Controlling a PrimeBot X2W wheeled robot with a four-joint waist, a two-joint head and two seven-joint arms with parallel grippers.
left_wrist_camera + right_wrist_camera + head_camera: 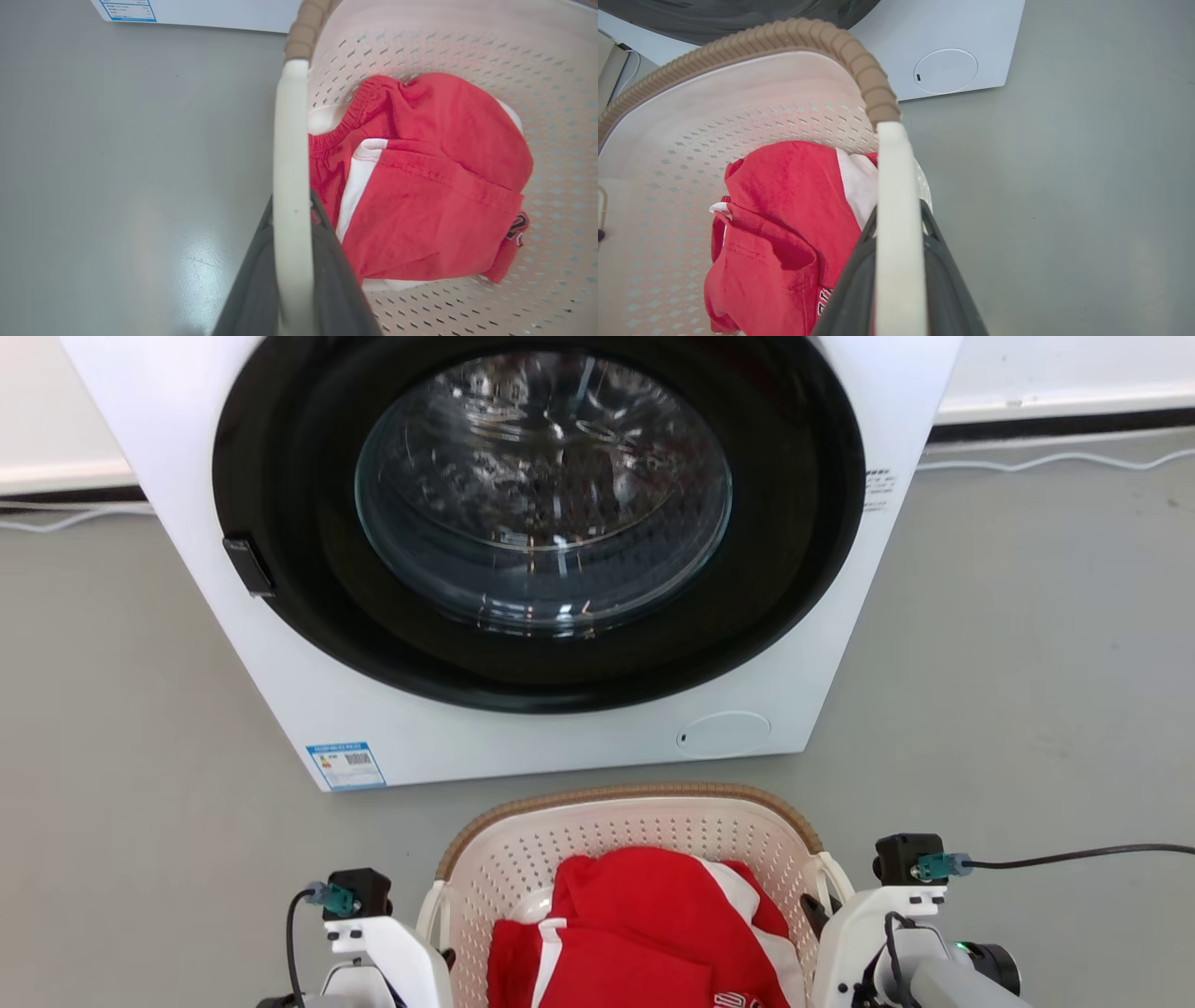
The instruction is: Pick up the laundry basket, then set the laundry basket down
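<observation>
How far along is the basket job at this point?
Done: both grips are made, left gripper and right gripper each shut on a white loop handle of the laundry basket. In hand: the lift; whether it is off the floor I cannot tell. Left: setting it down and letting go.

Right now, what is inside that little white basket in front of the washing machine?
Inside the laundry basket lies a bundle of red clothing with white stripes; a bit of white fabric peeks out beneath. Anything under the bundle is covered.
</observation>
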